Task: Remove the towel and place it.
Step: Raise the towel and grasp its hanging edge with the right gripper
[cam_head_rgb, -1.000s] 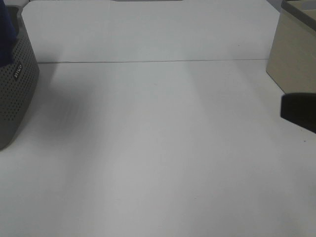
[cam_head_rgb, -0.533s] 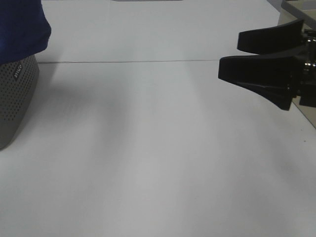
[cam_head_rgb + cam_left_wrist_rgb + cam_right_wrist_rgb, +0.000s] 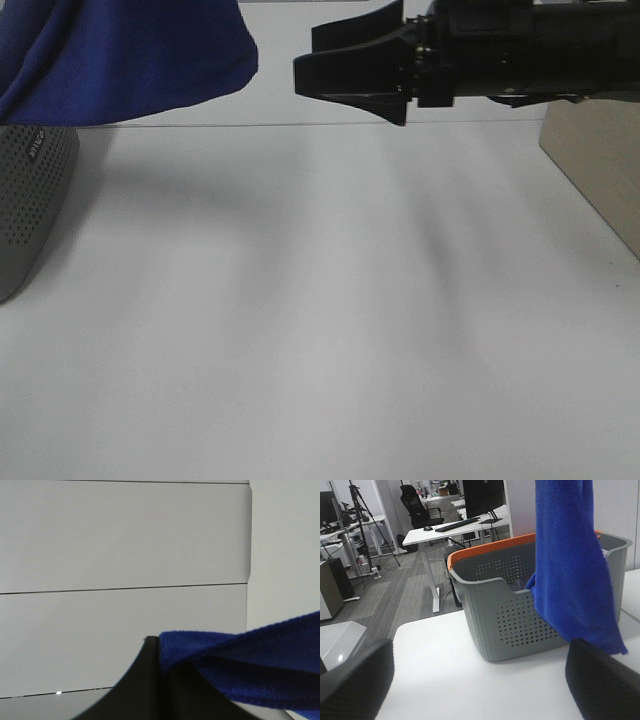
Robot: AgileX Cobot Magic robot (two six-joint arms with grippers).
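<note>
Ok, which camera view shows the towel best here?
Right wrist: most of the towel hangs in view by the grey basket. Exterior high catches only a part; left wrist, a fold in the shut left gripper.

The only lettering is a small white logo (image 3: 35,143) on the grey basket's (image 3: 30,200) wall, well apart from the right gripper (image 3: 306,58); it is too small to read.

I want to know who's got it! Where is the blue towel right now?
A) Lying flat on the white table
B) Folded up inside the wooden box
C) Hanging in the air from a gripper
C: the towel dangles by the grey basket, one edge pinched in the shut left gripper.
</note>
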